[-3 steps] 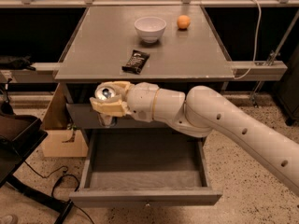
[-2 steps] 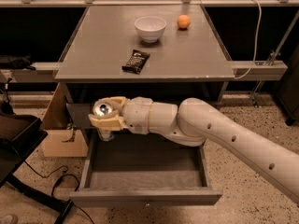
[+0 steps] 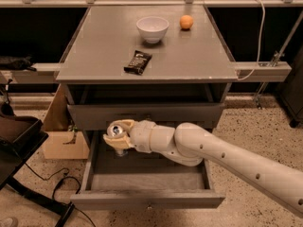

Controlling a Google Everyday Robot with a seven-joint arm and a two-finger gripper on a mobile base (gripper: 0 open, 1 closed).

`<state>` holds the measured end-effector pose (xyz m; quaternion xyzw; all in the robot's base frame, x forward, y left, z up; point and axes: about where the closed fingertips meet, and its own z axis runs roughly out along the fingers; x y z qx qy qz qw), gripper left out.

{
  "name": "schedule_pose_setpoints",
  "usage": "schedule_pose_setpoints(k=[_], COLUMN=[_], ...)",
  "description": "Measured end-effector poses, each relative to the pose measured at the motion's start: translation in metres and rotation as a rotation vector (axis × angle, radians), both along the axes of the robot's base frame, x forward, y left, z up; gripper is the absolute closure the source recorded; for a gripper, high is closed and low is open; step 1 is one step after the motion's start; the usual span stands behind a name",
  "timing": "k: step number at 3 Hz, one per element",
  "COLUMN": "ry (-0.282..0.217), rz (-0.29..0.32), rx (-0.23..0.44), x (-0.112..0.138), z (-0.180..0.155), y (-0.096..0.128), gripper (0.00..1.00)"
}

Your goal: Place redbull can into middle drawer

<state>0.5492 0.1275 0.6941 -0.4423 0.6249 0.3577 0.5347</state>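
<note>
— Where is the redbull can (image 3: 115, 129)?
— Over the left rear of the open middle drawer (image 3: 151, 178), silver top showing. I cannot tell if it touches the floor.
— And the gripper (image 3: 118, 137)?
— Clasped around the can, over that corner. On the table (image 3: 199, 56) above sit a white bowl (image 3: 152, 28), an orange (image 3: 186, 21) and a dark wrapper (image 3: 138, 62).

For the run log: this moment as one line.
end effector: shut on can | position: over open drawer, back left | tabletop: bowl, snack bar, orange

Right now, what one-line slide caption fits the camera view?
The gripper holds the redbull can at the left rear of the open middle drawer.
</note>
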Motion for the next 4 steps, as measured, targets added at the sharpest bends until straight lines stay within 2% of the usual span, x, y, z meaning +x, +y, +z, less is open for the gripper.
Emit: schedule_pose_setpoints(k=[1, 2, 3, 4], ry=[0.003, 0.007, 0.004, -0.052], rz=[-0.059, -0.062, -0.045, 0.034], rx=[-0.005, -0.002, -0.001, 0.021], x=[0.011, 0.011, 0.012, 0.021], z=[-0.036, -0.039, -0.043, -0.068], y=[-0.012, -0.012, -0.007, 0.0], gripper=[1.0, 1.0, 1.0, 1.0])
